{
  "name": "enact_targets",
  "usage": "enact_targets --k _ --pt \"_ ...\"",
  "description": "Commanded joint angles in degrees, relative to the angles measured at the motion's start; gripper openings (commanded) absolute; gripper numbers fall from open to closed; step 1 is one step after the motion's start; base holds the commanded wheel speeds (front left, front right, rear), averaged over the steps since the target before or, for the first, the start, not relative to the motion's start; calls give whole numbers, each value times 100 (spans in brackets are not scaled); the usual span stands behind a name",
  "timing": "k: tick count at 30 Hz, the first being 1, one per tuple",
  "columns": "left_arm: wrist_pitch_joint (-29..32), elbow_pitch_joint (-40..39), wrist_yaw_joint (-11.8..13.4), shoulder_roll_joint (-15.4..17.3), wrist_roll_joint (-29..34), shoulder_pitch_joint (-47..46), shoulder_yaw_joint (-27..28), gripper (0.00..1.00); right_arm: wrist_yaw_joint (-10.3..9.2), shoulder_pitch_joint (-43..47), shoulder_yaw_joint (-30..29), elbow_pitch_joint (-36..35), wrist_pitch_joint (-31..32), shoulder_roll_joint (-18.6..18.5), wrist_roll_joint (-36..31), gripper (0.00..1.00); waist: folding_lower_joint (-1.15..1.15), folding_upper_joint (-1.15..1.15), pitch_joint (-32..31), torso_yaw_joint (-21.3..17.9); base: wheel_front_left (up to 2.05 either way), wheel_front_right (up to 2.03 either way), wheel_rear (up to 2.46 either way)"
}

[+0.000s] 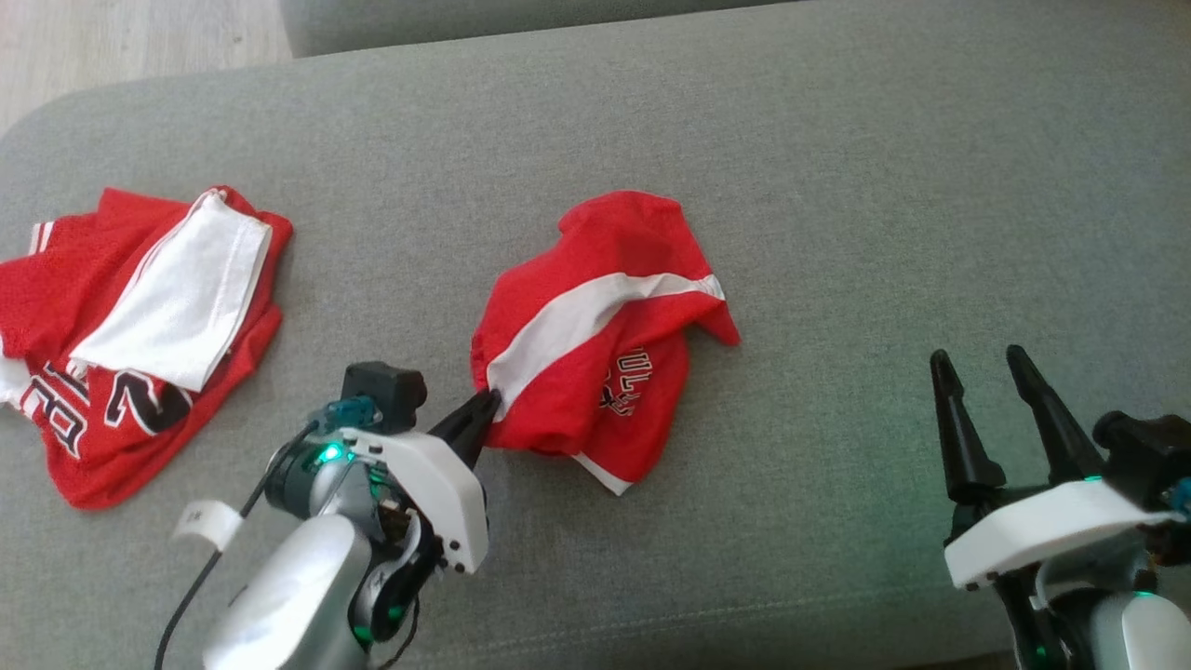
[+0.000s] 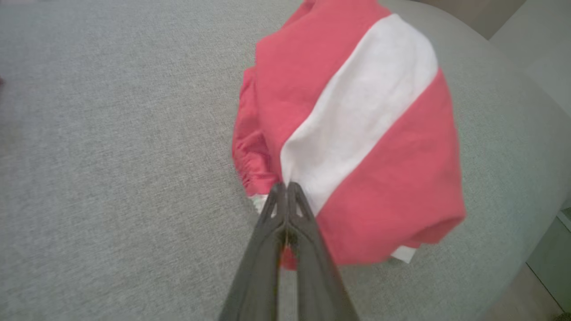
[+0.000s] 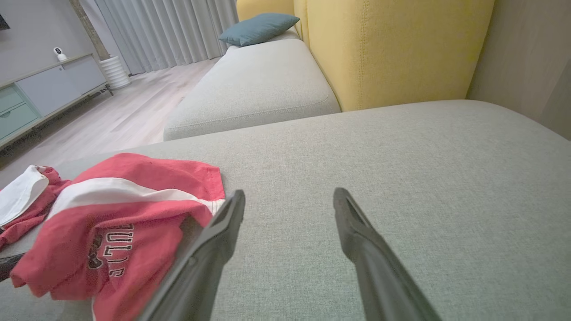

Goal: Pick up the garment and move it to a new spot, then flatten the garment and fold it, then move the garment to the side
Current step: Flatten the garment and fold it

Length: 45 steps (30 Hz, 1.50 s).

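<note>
Garment (image 1: pixel 595 316), a pair of red shorts with a broad white stripe and dark lettering, lies crumpled near the middle of a wide grey sofa seat (image 1: pixel 884 167), which spans the head view from edge to edge; behind that seat, in the right wrist view, rise a yellow backrest (image 3: pixel 392 49) and a second grey seat (image 3: pixel 254 89), with pale wooden floor (image 3: pixel 120 116), grey curtains (image 3: pixel 169 31) and a low sideboard (image 3: pixel 40 89) beyond; a red jersey (image 1: pixel 140 372) with a white panel and black-and-white numerals sits bunched at the left end of the seat, well apart from the shorts; the left hand (image 1: pixel 486 402) is clenched on the garment's left edge, its two dark fingers pressed together where the white stripe meets the gathered red edge, as the left wrist view shows; the right hand (image 1: pixel 977 358) hovers released at the lower right of the head view, fingers spread and pointing up over bare grey fabric, well apart from the garment and grasping nothing; a blue cushion (image 3: pixel 258 26) lies at the far end of the second seat.
</note>
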Motion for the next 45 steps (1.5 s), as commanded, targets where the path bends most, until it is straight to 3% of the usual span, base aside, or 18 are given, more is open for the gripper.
enact_targets --k 1,12,27,36,37,38,39,45 --pt "-36 -124 -30 67 -8 -323 207 0 43 -270 77 -163 -58 -69 55 100 0 0 18 6 0 0 0" --pt "-289 -133 2 -7 196 -678 114 0 43 -1142 279 903 50 -683 377 100 0 0 443 309 0 0 0" --pt "-579 -9 -50 -230 347 -1092 -65 0 43 -2848 1917 3099 81 -1038 1027 100 0 0 825 718 0 0 0" --pt "-748 67 -39 -257 372 -1188 -94 0 43 -3383 2790 3976 121 -1162 1200 100 0 0 915 790 0 0 0" --pt "-761 76 -37 -255 373 -1196 -96 0 43 -3420 2887 4051 139 -1177 1218 93 0 0 921 791 0 0 0" --pt "-774 83 -33 -254 377 -1204 -99 0 43 -3452 2976 4106 136 -1183 1250 74 0 0 928 794 0 0 0" --pt "-803 94 -20 -251 384 -1213 -104 0 43 -3489 3130 4212 153 -1196 1327 2 0 0 929 798 0 0 0" --pt "-1047 56 98 -199 468 -1161 -86 0 43 -3436 3085 4230 -374 -1295 1479 0 0 0 788 815 0 0 0"
